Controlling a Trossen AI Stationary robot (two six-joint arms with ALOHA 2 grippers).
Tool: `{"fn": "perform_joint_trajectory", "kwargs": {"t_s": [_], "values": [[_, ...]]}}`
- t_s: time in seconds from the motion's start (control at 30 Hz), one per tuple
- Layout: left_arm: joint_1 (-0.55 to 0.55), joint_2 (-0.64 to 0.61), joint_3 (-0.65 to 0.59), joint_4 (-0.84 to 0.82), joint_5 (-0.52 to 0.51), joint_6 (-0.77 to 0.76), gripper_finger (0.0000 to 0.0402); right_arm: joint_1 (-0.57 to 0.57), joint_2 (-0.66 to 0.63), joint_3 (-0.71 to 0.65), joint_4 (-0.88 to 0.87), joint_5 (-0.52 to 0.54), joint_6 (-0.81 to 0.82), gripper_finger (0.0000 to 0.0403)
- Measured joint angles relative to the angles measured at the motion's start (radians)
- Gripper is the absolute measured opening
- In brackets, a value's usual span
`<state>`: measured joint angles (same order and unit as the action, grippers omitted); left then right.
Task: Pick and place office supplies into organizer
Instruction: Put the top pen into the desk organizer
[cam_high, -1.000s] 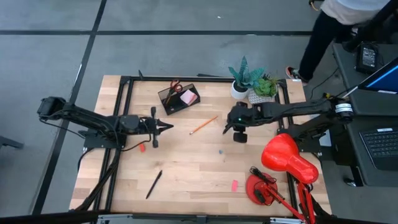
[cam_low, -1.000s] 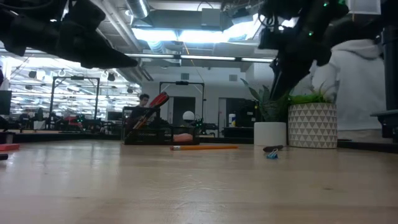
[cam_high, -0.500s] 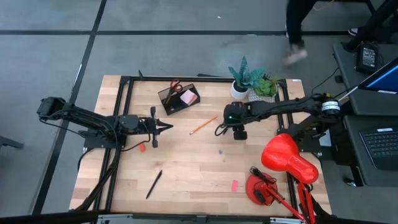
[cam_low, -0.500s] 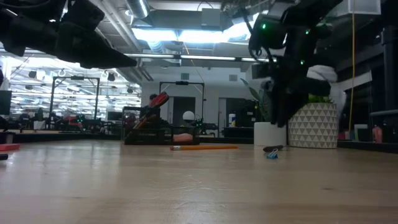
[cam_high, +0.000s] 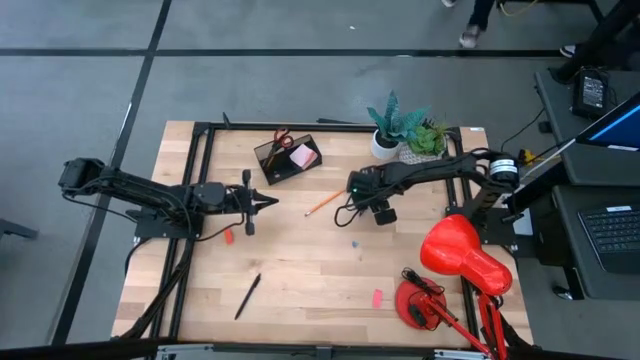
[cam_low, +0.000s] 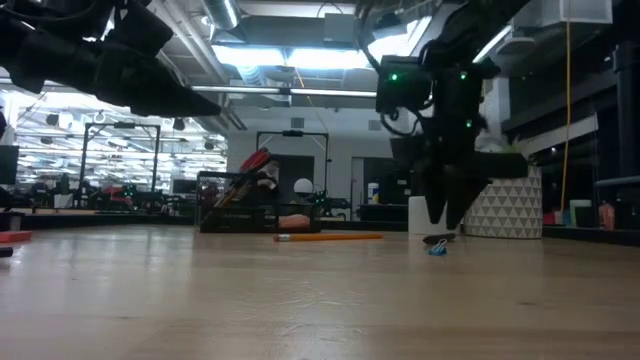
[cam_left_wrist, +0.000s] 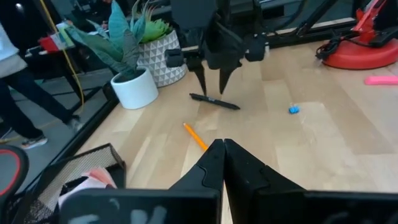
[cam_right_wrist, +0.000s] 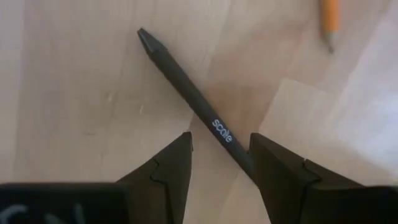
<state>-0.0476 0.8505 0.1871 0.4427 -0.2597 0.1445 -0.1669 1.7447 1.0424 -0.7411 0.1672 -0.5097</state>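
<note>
Directly beneath the right gripper (cam_right_wrist: 219, 155), whose fingers are hanging open and empty, a black pen (cam_right_wrist: 196, 106) is lying diagonally across their gap.

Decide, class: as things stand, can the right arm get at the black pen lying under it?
Probably yes. The right gripper hangs directly over the black pen, jaws open to either side of its barrel, and nothing lies between them. The orange pencil lies apart.

Wood table (cam_high: 300, 270) – pens (cam_high: 247, 296), pencil (cam_high: 326, 202), organizer (cam_high: 287, 158), lamp (cam_high: 455, 270)
</note>
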Motion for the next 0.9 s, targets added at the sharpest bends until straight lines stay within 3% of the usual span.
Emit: {"fn": "perform_joint_trajectory", "kwargs": {"t_s": [0.4,0.67,0.9], "values": [[-0.001,0.000,0.000,-0.002,0.000,-0.003,0.0003,-0.006,0.094,0.006,0.011,0.024,-0.076,0.0163],[-0.001,0.000,0.000,-0.002,0.000,-0.003,0.0003,-0.012,0.102,0.004,0.008,-0.050,-0.044,0.0162],[-0.001,0.000,0.000,-0.002,0.000,-0.003,0.0003,-0.011,0.104,0.002,0.003,-0.068,0.047,0.0127]]}}
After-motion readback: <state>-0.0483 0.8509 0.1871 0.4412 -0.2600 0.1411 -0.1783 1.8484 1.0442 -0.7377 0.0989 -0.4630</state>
